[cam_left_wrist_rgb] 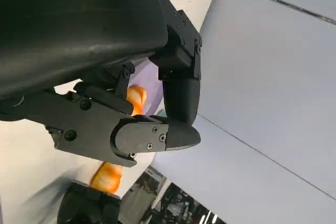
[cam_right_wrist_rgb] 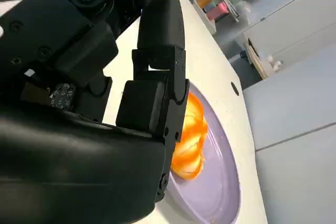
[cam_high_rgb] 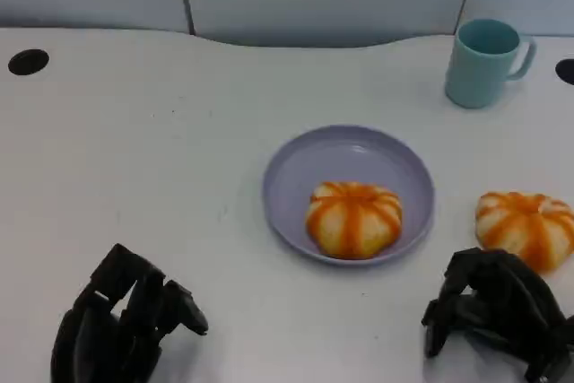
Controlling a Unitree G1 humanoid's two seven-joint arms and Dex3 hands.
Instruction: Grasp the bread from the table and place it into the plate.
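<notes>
Tabletop [cam_high_rgb: 134,150]: white, with a dark round hole at the far left corner and part of another at the far right edge. A pale panelled wall runs behind it.

Plate [cam_high_rgb: 289,177]: lavender, round and shallow, at the middle of the tabletop. In the right wrist view its rim [cam_right_wrist_rgb: 231,192] curves past the fingers.

Bun in plate [cam_high_rgb: 353,219]: round bread, orange-striped over a pale crust, resting in the near half of the plate, close to its front rim. It also appears in the right wrist view [cam_right_wrist_rgb: 191,140] behind the fingers, and partly in the left wrist view [cam_left_wrist_rgb: 136,98].

Bun on tabletop [cam_high_rgb: 525,226]: a second bread of the same kind, lying on the tabletop to the right of the plate and apart from its rim. It lies just beyond the right robot hand; whether the fingers touch it cannot be told.

Cup [cam_high_rgb: 484,62]: teal, upright, handle to the right, at the far right of the tabletop, well apart from the plate.

Left robot hand [cam_high_rgb: 126,320]: black, at the near left, low over the tabletop, fingers curled and nearly closed, holding nothing.

Right robot hand [cam_high_rgb: 498,311]: black, at the near right, fingers arched downward and nearly closed, nothing between them.
</notes>
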